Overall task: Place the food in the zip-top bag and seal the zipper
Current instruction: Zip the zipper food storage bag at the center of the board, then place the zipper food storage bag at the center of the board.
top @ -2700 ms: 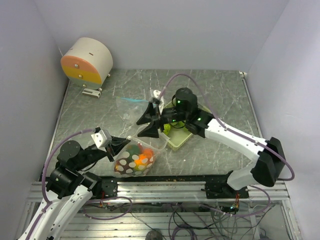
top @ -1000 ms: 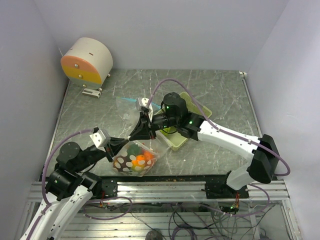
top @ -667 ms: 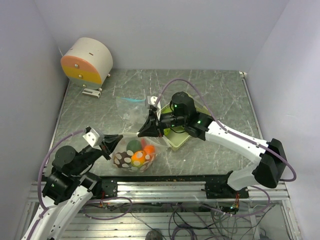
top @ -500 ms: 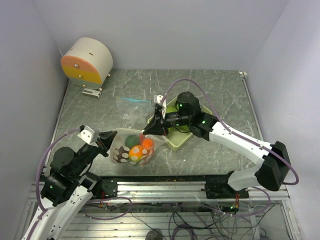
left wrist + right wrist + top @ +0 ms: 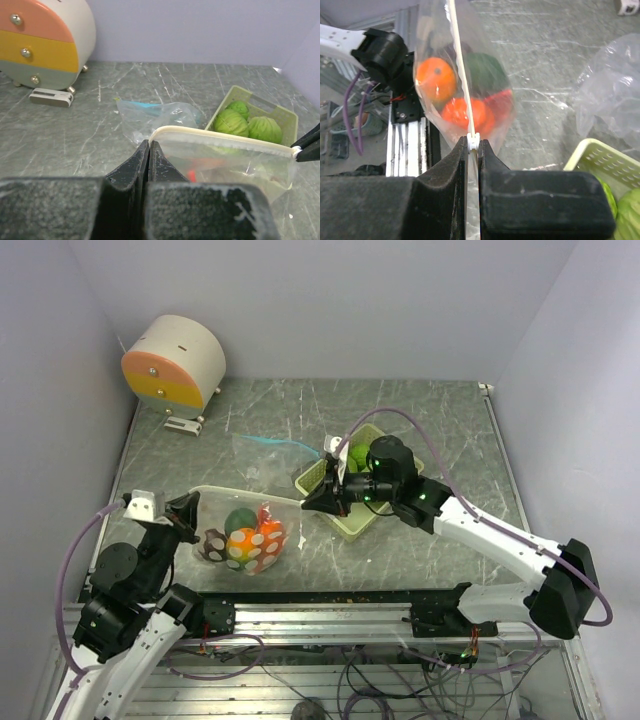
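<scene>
Two tools are gripping one zip-top bag (image 5: 225, 503) by its zipper: the left tool (image 5: 149, 145) is clamping one end, the right tool (image 5: 472, 143) the slider end. Two orange food pieces (image 5: 436, 75) and one dark green (image 5: 484, 70) are showing inside, while three green pieces (image 5: 231, 121) are sitting in the basket (image 5: 352, 526).

We are looking at 3 evenly lit pictures. Soft white light is coming from above, and around the right pincer (image 5: 308, 502) only pale, short shadows are falling on the table (image 5: 440, 410). Nothing is burning out. In the left wrist view the left pincer (image 5: 149, 146) is blurring darkly in the foreground, while the zip-top bag (image 5: 225, 157) just ahead of it is showing sharp. In the right wrist view the food (image 5: 436, 74) beyond the pincer is smearing softly behind the film. To the pincer's right a crumpled clear bag (image 5: 610, 95) is catching mild glare.
</scene>
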Controlling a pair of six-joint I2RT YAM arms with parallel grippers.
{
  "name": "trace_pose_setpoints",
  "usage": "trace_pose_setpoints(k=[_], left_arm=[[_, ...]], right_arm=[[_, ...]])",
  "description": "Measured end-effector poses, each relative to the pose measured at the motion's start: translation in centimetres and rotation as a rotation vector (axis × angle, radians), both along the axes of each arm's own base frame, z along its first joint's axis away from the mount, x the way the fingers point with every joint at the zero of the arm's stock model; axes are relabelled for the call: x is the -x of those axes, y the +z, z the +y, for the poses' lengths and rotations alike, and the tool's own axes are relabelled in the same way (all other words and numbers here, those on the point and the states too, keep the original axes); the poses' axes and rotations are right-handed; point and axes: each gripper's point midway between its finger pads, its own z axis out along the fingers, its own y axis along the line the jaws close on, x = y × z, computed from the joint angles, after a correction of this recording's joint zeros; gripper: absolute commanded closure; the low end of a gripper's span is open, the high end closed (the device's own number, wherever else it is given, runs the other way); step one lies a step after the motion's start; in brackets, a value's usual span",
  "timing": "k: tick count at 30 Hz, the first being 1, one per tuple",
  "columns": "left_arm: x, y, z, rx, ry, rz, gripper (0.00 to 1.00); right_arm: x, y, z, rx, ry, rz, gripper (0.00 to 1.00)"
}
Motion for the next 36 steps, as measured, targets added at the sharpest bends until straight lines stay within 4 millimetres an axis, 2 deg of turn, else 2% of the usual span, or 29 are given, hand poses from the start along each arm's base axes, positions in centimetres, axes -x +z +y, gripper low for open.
trace_pose_setpoints(k=[7, 11, 13, 16, 20, 21, 26, 27, 28, 31, 32, 36], left_arm=[[-0.1, -0.4, 1.0, 0.003, 0.056, 0.019, 0.93], [0.0, -0.3, 1.4, 0.002, 0.076, 0.024, 0.93], [0.0, -0.3, 1.6, 0.003, 0.083, 0.024, 0.93], [0.0, -0.3, 1.8, 0.002, 0.093, 0.025, 0.93], [0.0, 0.0, 2.7, 0.008, 0.143, 0.019, 0.93], [0.0, 0.2, 2.9, 0.010, 0.154, 0.017, 0.93], [0.1, 0.9, 5.2, 0.042, 0.277, 0.006, 0.92], [0.1, 1.0, 5.9, 0.057, 0.318, 0.006, 0.89], [0.1, 1.1, 6.4, 0.072, 0.351, 0.006, 0.78], [-0.3, 1.3, 7.4, 0.103, 0.431, 0.015, 0.05], [-0.5, 1.3, 7.4, 0.114, 0.444, 0.019, 0.00], [-2.2, 1.0, 6.4, 0.119, 0.444, 0.056, 0.00]], right_arm=[[-2.2, -1.4, -0.3, 0.065, -0.121, 0.019, 1.00], [-4.0, -1.4, 0.0, 0.093, -0.189, 0.016, 1.00], [-4.5, -1.4, 0.0, 0.097, -0.207, 0.012, 0.88], [-4.7, -1.4, 0.0, 0.099, -0.223, 0.014, 0.59], [-6.0, -1.1, -0.6, 0.103, -0.302, 0.010, 0.06], [-6.4, -0.9, -0.7, 0.098, -0.326, 0.013, 0.01], [-10.3, 2.8, -0.2, 0.042, -0.458, 0.006, 0.00], [-11.7, 3.5, 0.1, 0.031, -0.490, 0.008, 0.00], [-12.5, 3.8, 0.5, 0.026, -0.511, 0.013, 0.00], [-15.6, 2.7, 1.7, 0.052, -0.567, 0.046, 0.00], [-16.6, 1.7, 2.3, 0.077, -0.579, 0.062, 0.00], [-18.8, -3.1, 4.1, 0.173, -0.589, 0.116, 0.00]])
